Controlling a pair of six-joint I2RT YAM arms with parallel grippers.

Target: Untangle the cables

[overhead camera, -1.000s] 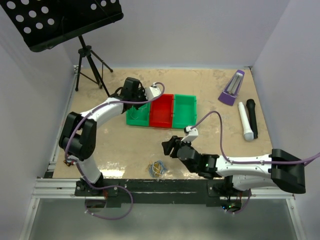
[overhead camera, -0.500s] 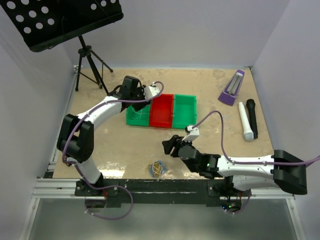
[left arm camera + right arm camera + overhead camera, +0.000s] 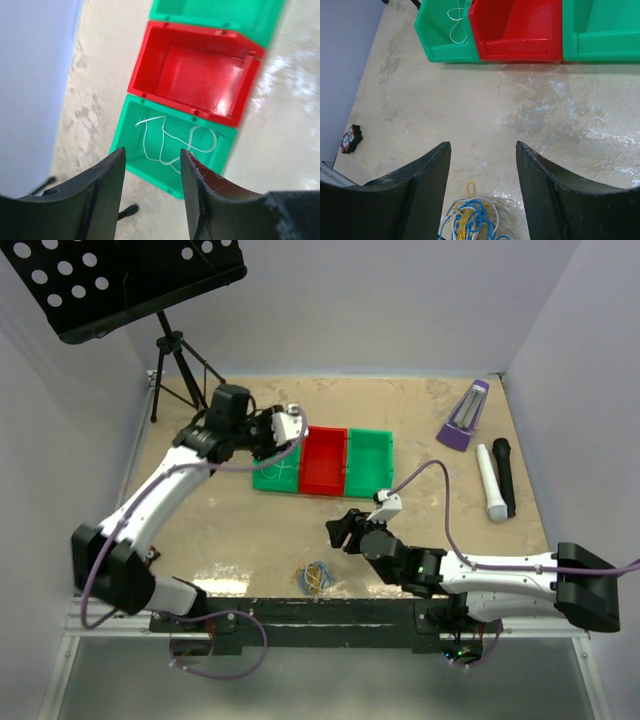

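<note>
A tangle of thin blue, yellow and white cables (image 3: 318,576) lies on the table near the front edge. In the right wrist view the tangle (image 3: 472,220) sits just below the jaws. A single white cable (image 3: 175,142) lies loose in the left green bin (image 3: 220,150); it also shows in the right wrist view (image 3: 454,22). My left gripper (image 3: 272,428) is open and empty above that bin's far left corner; it also shows in its wrist view (image 3: 152,152). My right gripper (image 3: 340,532) is open and empty, to the right of and a little beyond the tangle; its jaws (image 3: 482,145) stand wide.
Three bins stand in a row: left green (image 3: 262,480), red (image 3: 323,462), right green (image 3: 368,456). A white microphone (image 3: 490,482), a black microphone (image 3: 504,475) and a purple object (image 3: 464,416) lie at the right. A music stand tripod (image 3: 178,370) stands at the back left.
My left arm has swung left and up, and its gripper moved from over the green bin toward the bin's left corner. The right arm has barely moved.
</note>
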